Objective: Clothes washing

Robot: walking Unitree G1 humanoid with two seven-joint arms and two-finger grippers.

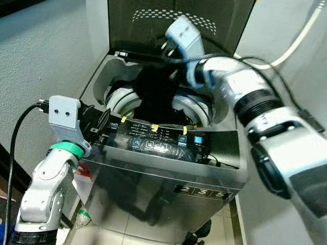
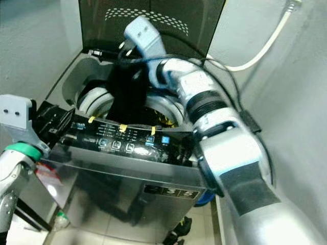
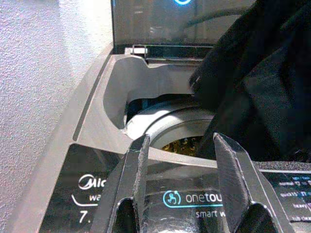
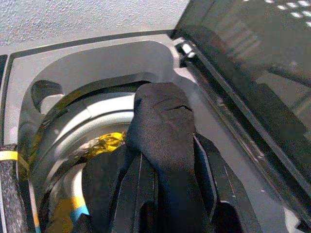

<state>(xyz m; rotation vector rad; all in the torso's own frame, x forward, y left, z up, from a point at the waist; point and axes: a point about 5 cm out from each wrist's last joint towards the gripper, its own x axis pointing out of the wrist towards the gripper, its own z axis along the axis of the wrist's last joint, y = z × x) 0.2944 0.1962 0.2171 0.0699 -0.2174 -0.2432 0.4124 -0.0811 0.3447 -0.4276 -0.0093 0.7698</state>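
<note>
A top-loading washing machine [image 1: 168, 168] stands before me with its lid raised. A black garment [image 1: 156, 94] hangs over the drum opening [image 1: 191, 109], its lower end down in the drum. My right gripper [image 1: 171, 53] is above the opening, shut on the top of the black garment [image 4: 163, 126], which bulges out between the fingers. My left gripper [image 3: 180, 160] is open with nothing in it, resting at the left front corner of the machine, by the control panel [image 1: 163, 140].
Grey walls close in on both sides. A white hose [image 1: 299, 38] runs down the right wall. The raised lid [image 1: 168, 20] stands behind the opening. Small items lie on the floor at the machine's foot [image 1: 196, 235].
</note>
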